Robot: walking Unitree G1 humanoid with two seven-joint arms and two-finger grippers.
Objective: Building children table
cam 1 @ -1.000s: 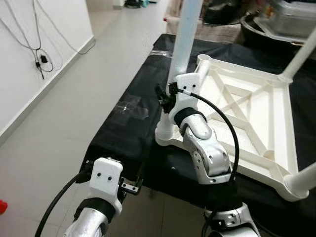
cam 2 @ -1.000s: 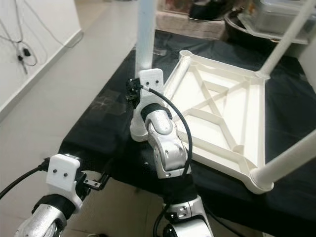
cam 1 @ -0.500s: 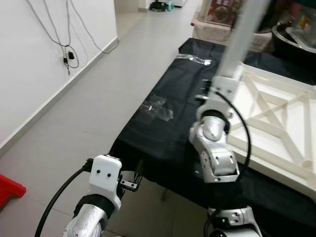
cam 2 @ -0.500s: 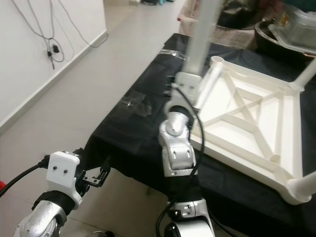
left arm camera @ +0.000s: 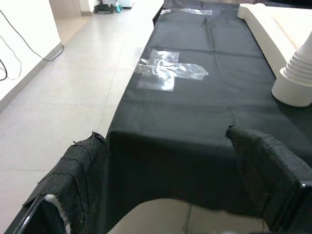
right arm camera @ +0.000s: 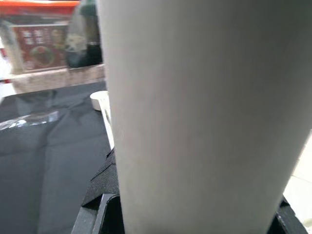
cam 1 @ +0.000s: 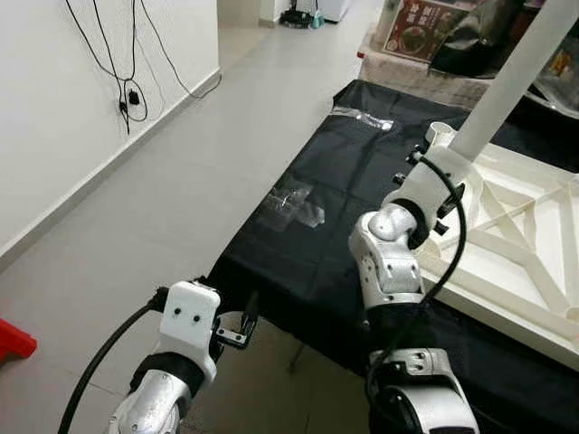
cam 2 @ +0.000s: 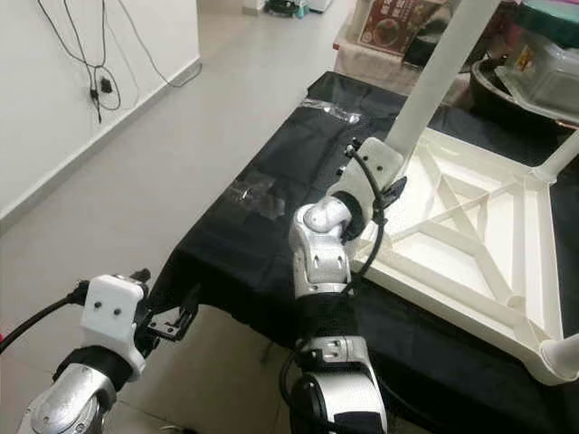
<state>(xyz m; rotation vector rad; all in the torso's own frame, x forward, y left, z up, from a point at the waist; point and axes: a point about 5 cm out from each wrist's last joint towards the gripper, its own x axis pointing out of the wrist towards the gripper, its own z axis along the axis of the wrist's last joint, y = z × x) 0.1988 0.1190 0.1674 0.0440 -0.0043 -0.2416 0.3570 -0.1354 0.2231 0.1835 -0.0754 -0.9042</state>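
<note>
A white children's table frame (cam 1: 520,249) lies upside down on a black-covered table (cam 1: 308,262). A white table leg (cam 1: 508,80) rises from the frame's near left corner and leans to the right. My right gripper (cam 2: 391,181) is shut on that leg low down; in the right wrist view the leg (right arm camera: 195,112) sits between the black fingers (right arm camera: 103,191). My left gripper (cam 1: 237,325) hangs open just off the cloth's front left edge, holding nothing. In the left wrist view the leg's ribbed foot (left arm camera: 298,83) stands on the cloth beyond the left gripper (left arm camera: 170,187).
A cross of clear tape (cam 1: 294,201) is stuck on the black cloth. Tiled floor runs along the left, with cables (cam 1: 127,90) on the white wall and a red object (cam 1: 11,339) on the floor. Boxes (cam 1: 425,25) stand behind the table.
The camera has swung left and the whole scene has shifted. The leg in my right gripper stood upright before and now leans right. My left gripper stays low and open.
</note>
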